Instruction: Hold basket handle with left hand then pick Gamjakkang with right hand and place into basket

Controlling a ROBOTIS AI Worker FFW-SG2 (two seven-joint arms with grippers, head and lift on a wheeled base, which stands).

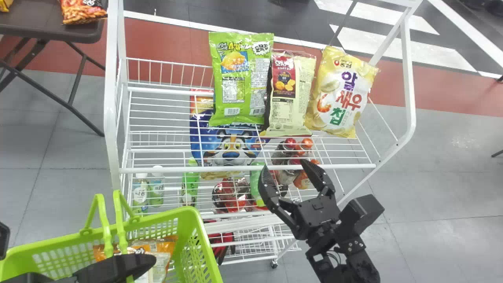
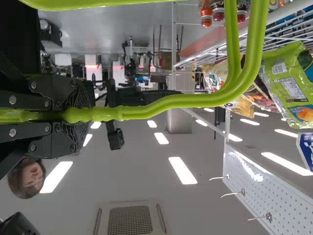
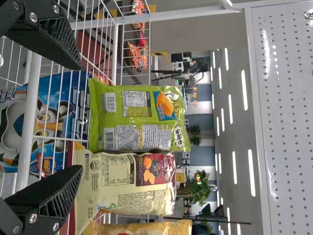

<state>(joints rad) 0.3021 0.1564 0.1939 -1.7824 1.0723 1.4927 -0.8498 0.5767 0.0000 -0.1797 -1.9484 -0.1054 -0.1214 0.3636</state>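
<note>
My left gripper (image 1: 118,267) is at the lower left in the head view; in the left wrist view the left gripper (image 2: 80,113) is shut on the green basket handle (image 2: 166,104). The green basket (image 1: 208,243) holds an orange bag (image 1: 159,255). My right gripper (image 1: 286,167) stands open over the white rack's front edge, nothing between its fingers; the right wrist view shows the right gripper (image 3: 79,117) facing the snack bags. A green bag (image 1: 240,78), a cream-and-red bag (image 1: 289,94) and a yellow bag (image 1: 340,94) stand side by side. I cannot tell which is Gamjakkang.
The wire rack (image 1: 157,91) has tall white side posts. Beneath the top grid are a blue tiger bag (image 1: 232,145), bottles (image 1: 157,188) and red packs (image 1: 232,196). A dark table (image 1: 43,29) stands at the far left. A pegboard (image 3: 288,98) shows at the edge of the wrist views.
</note>
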